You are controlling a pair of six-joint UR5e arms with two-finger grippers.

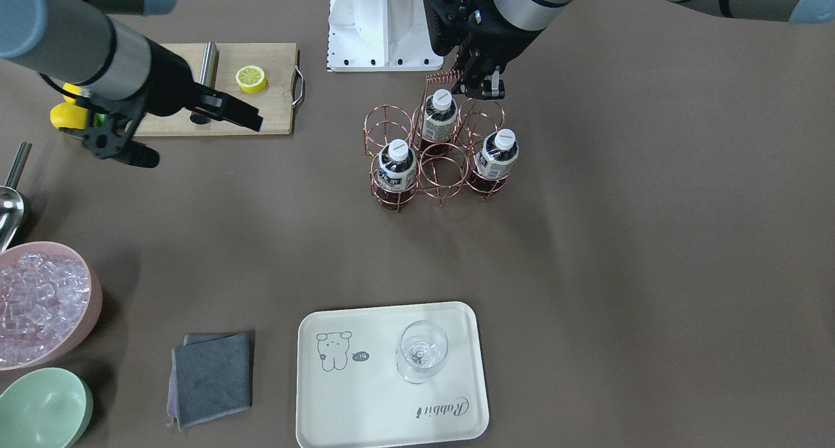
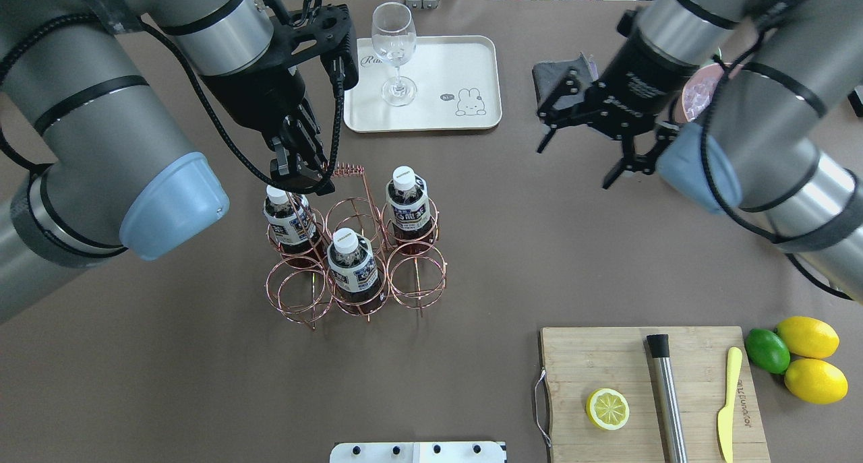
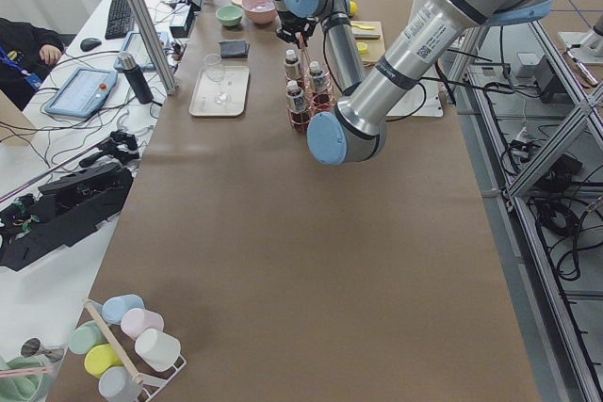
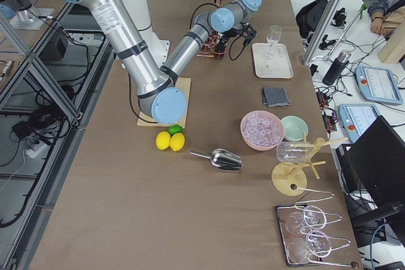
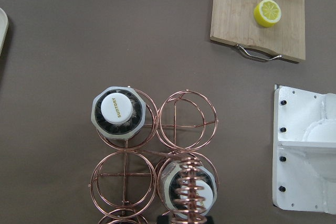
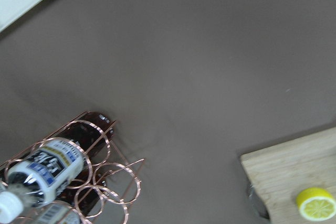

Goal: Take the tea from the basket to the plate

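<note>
The copper wire basket (image 2: 367, 247) stands mid-table with three tea bottles in its rings: far left (image 2: 286, 217), near middle (image 2: 352, 261), far right (image 2: 408, 203). The other rings are empty. My left gripper (image 2: 303, 178) hangs just above the near-middle bottle. Its tips look shut and sit at the end of the coiled handle (image 2: 349, 171); I cannot tell if they touch it. It also shows in the front view (image 1: 483, 90). The cream plate (image 2: 438, 58) lies beyond the basket. My right gripper (image 2: 573, 166) is open and empty, in the air right of the basket.
A wine glass (image 2: 394, 52) stands on the plate's left part. A grey cloth (image 1: 212, 376), a pink bowl of ice (image 1: 42, 304) and a green bowl (image 1: 42, 409) lie near the plate's side. A cutting board (image 2: 647, 389) with a lemon half (image 2: 607, 409) lies near the robot.
</note>
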